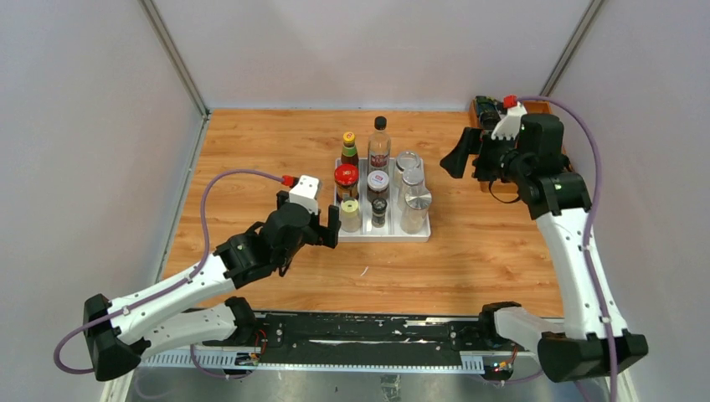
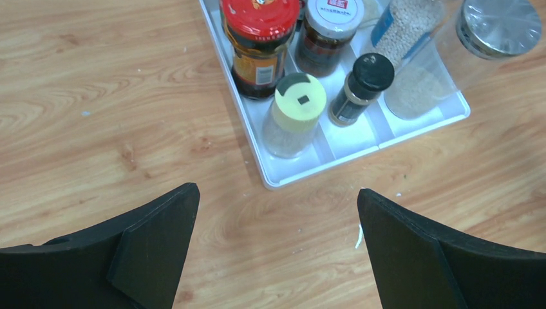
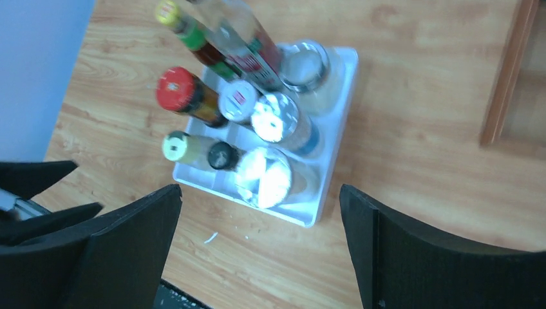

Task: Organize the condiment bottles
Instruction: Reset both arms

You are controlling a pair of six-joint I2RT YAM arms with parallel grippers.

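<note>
The bottles (image 1: 378, 146) all stand upright in the white tray (image 2: 322, 168) at mid-table, in three rows: a shaker (image 2: 295, 109) with a pale yellow lid sits at the near-left corner, a black-capped shaker (image 2: 360, 87) is beside it, and a red-lidded jar (image 2: 261, 38) is just behind. The left gripper (image 2: 277, 190) hangs well above the table just off that near-left corner, its jaws wide apart and holding nothing. The right gripper (image 1: 467, 159) is raised well off to the right near the wooden box (image 1: 536, 105), and it too is spread and empty. No bottle is seen on the table outside the tray, so the sorting looks done or nearly so. The sound move for the left arm is to draw straight back and up, away from the tray rim. It should keep its jaws apart and avoid sweeping sideways, because a nudge to the corner would shift the tray and could topple the light shakers.
</note>
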